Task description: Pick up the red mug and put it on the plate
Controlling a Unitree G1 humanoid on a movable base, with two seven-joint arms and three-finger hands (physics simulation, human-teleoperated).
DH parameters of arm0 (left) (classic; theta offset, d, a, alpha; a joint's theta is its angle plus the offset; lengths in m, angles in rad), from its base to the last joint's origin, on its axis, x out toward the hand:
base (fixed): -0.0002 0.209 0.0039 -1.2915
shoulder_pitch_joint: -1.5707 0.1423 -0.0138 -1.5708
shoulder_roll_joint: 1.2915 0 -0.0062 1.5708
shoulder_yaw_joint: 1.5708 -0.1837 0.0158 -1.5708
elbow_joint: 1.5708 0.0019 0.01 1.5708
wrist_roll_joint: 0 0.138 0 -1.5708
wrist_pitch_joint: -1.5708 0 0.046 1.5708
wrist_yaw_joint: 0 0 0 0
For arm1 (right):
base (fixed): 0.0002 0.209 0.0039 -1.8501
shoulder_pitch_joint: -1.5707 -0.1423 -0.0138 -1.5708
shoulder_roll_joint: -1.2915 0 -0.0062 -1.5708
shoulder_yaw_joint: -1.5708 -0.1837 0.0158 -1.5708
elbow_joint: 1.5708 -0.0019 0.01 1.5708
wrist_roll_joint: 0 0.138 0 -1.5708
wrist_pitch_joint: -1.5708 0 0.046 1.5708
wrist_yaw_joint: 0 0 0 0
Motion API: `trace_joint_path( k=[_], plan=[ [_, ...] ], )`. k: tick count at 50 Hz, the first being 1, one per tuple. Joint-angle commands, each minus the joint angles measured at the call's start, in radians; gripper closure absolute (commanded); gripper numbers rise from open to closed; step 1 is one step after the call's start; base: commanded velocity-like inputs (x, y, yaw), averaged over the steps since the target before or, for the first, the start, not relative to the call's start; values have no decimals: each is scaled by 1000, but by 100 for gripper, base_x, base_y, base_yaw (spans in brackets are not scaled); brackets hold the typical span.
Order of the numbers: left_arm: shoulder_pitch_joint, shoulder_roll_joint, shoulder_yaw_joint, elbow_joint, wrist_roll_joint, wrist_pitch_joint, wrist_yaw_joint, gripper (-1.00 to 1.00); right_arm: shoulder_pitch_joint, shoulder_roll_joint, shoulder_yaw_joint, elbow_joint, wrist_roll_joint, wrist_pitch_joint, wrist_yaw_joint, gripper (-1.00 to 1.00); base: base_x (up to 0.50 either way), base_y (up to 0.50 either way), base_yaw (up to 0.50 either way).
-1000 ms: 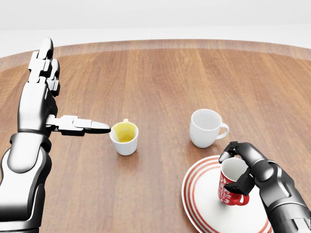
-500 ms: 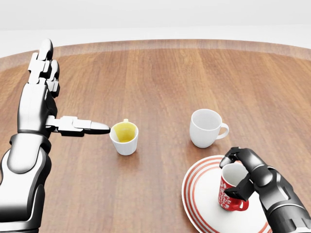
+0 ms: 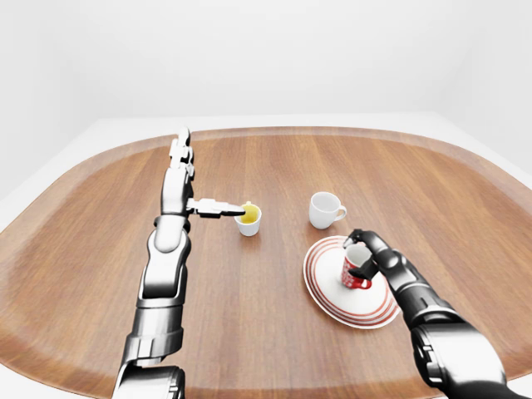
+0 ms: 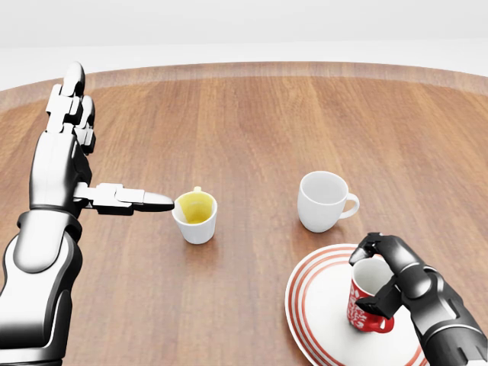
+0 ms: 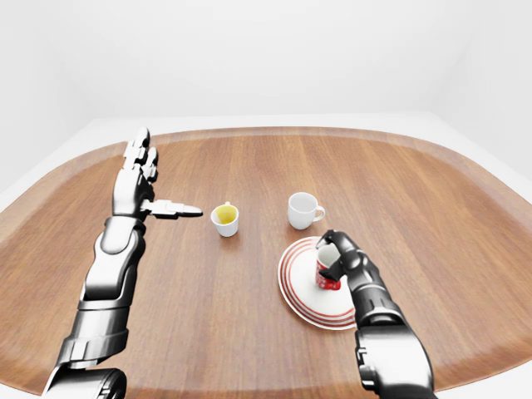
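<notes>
1. One broad wooden table (image 3: 274, 341), rounded at the rim and smooth in grain, lay under everything.
2. My left hand (image 4: 65, 152) hung over it with fingers spread, holding nothing, thumb tip just beside the small white cup with a yellow inside (image 4: 195, 216).
3. My right hand (image 4: 400, 278) was wrapped about the red mug (image 4: 367, 299), which sat on the red-ringed plate (image 4: 313, 309).
4. The mug looked like stiff, glazed, slippery ware, light but chippable, so I judged its body or handle the best hold.
5. A plain white mug (image 4: 323, 200) stood near the plate.
</notes>
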Motion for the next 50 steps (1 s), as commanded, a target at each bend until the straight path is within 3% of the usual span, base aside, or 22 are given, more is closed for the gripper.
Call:
trace_joint_path(
  k=[1, 28, 29, 30, 31, 50],
  plan=[
    [-2, 1, 1, 3, -2, 0, 1, -100, -3, 2, -5, 0, -11, -12, -113, 100, 0, 0, 0],
    [-8, -1, -3, -23, 1, 0, 1, -100, 10, -3, -10, -15, 1, -20, -118, 100, 0, 0, 0],
    [-7, -1, -3, -20, 1, 0, 1, -100, 10, -3, -10, -13, 1, -20, -119, -17, 0, 0, 0],
    [-7, -1, -2, -19, 1, 0, 1, -100, 10, -3, -9, -11, 0, -18, -119, -77, 0, 0, 0],
    [-6, -1, -2, -22, 1, 0, 1, -100, 9, -2, -9, -11, 1, -17, -118, -100, 0, 0, 0],
    [-4, 6, 6, -30, -7, 0, -1, -100, 8, -6, -9, -18, -3, -6, -112, -100, 0, 0, 0]
  ],
)
